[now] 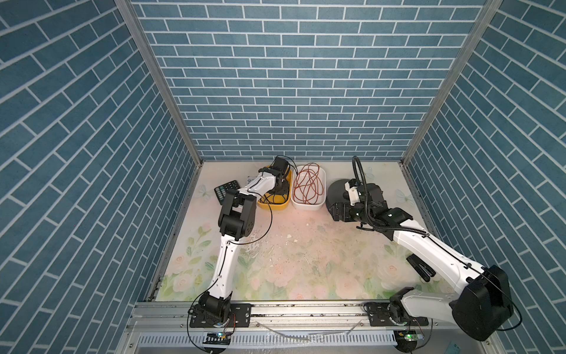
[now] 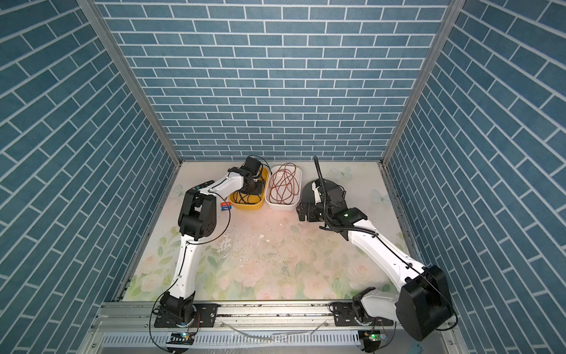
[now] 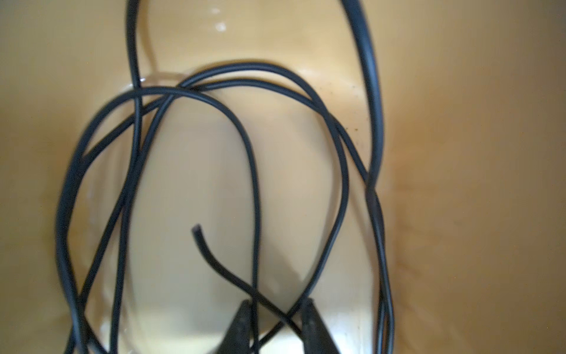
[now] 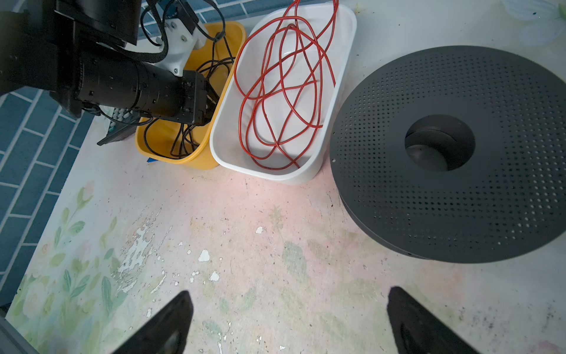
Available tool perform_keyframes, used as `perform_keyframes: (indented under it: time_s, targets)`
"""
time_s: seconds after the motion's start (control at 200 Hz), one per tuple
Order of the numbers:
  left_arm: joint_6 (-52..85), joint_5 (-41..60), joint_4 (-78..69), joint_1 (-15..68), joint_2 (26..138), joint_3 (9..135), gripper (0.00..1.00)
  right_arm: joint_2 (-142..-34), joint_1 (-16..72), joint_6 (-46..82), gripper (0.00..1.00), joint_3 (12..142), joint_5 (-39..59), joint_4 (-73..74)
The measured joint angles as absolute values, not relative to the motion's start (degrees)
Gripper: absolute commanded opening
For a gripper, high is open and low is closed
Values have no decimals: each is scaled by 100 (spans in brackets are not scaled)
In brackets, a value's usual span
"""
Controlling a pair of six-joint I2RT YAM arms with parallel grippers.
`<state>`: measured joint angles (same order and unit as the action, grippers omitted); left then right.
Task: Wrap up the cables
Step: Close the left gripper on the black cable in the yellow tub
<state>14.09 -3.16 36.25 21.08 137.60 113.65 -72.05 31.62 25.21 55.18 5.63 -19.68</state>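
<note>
The cables are one thin black cord [image 3: 254, 184] lying in loose loops in a yellow bin [image 1: 272, 207], also seen from the right wrist as the cord [image 4: 183, 141]. My left gripper [image 3: 278, 303] reaches down into the bin. Its jaws stand narrow, with a gap showing. Two crossing strands and the piece leading to the cord's free end [image 3: 197, 231] pass between them. A dark grey perforated spool [image 4: 459, 199] lies flat at the back right. My right gripper [image 4: 289, 294] hovers open over bare table beside it, holding nothing.
A white bin [image 4: 275, 174] holding a red-brown wire [image 4: 284, 92] stands between the yellow bin and the spool. A calculator [image 1: 225, 190] lies left of the yellow bin. A small black object [image 1: 421, 266] lies under the right arm. Blue brick walls enclose three sides.
</note>
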Motion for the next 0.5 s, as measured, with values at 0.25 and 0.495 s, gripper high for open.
perform_keyframes:
  time_s: [0.25,0.495]
  targets:
    - [1347,-318,3616,2082,13753,11367,0,-7035,3175,2526,99,5330,561,-1905]
    - [1337,-318,3706,2064,13550,11312,0,-6938,3183,2532,99,5277,563,-1859]
